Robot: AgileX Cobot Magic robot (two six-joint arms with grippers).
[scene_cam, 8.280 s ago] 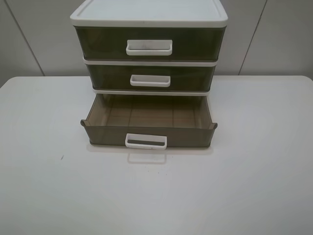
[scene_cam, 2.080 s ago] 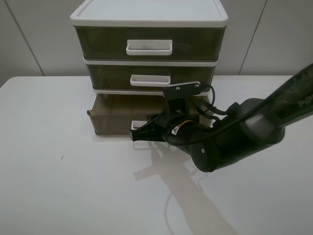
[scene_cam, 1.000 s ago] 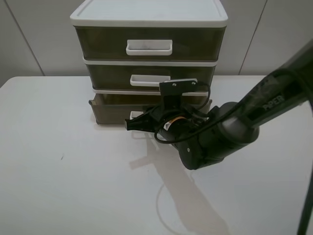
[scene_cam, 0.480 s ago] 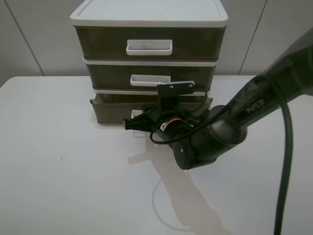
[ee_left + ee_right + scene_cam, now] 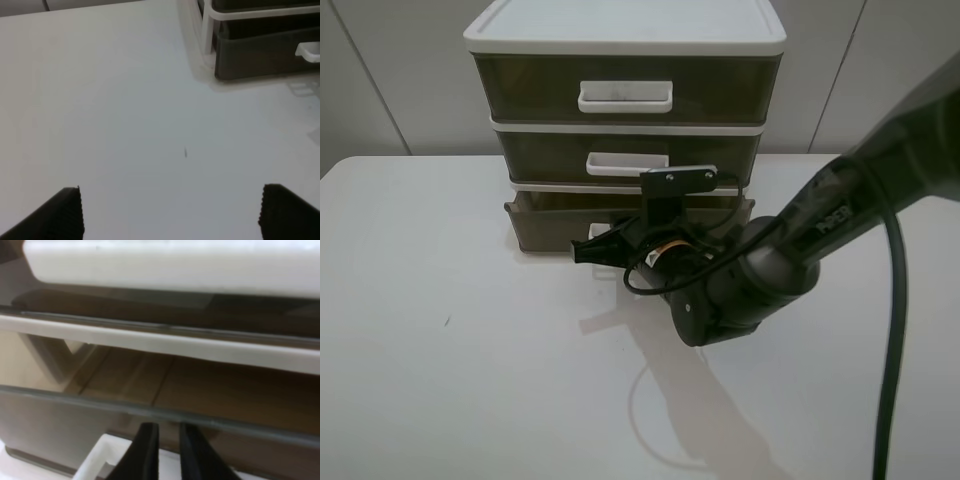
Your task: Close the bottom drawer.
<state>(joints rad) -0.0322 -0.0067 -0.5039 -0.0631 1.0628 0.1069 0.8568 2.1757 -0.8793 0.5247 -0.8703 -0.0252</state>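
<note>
The bottom drawer (image 5: 545,230) is the olive-brown lowest tier of the white-topped three-drawer unit (image 5: 625,30). It sticks out a little from the unit. My right gripper (image 5: 585,251) is shut, with its fingertips against the drawer front at the small white loop handle (image 5: 600,236). In the right wrist view the two dark fingers (image 5: 145,450) stand close together by the handle (image 5: 100,460), with the drawer front (image 5: 50,425) behind. My left gripper (image 5: 172,215) is open and empty over bare table. The drawer (image 5: 260,55) shows in its view.
The middle drawer (image 5: 625,160) and top drawer (image 5: 625,92) are shut above. The right arm (image 5: 750,280) reaches in from the right across the white table (image 5: 440,350). A cable (image 5: 890,330) hangs along the arm.
The bottom drawer has slid back from far open to almost shut. Over the last second the right gripper and the drawer stayed almost still.
</note>
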